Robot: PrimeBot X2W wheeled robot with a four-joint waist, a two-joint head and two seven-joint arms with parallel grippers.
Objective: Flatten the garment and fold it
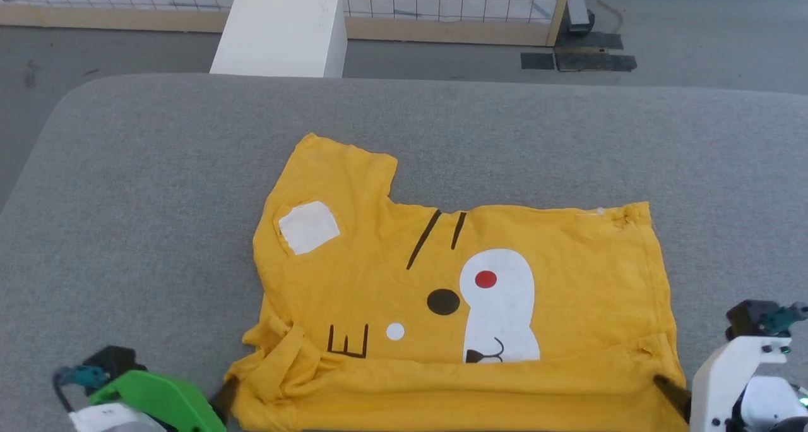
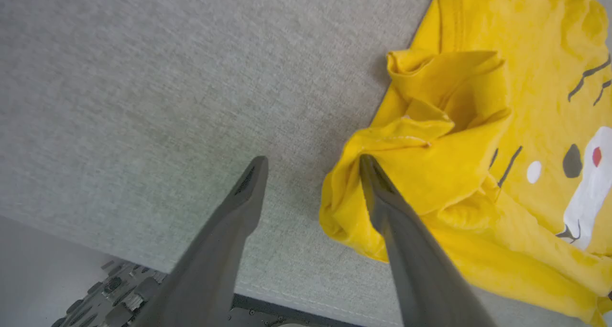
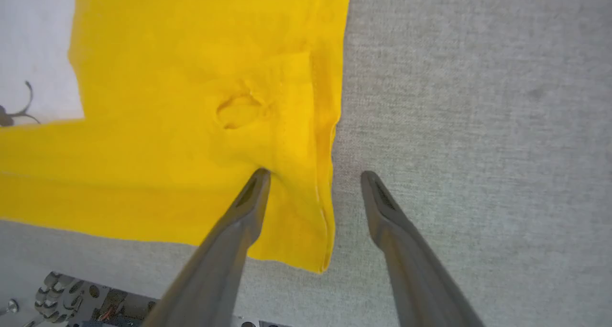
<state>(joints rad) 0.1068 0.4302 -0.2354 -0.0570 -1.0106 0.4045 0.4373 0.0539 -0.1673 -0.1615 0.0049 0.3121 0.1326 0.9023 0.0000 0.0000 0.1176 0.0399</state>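
Now wide open and gripping nothing at the left gripper [image 2: 311,162]: one fingertip [image 2: 375,179] against the crumpled sleeve [image 2: 444,92], the other over bare grey tabletop [image 1: 158,198]. Same at the right gripper [image 3: 315,174], open astride the hem [image 3: 327,140]. Beyond, mustard-yellow T-shirt [image 1: 536,242] lying flat by the front edge, near side turned up over the print. Risky to close so: could pinch only the top layer, or drag the lump into the fold and leave it crooked.

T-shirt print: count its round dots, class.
3: black dot at the middle, red dot on the large white patch, small white dot near the front fold. Folds may hide more.
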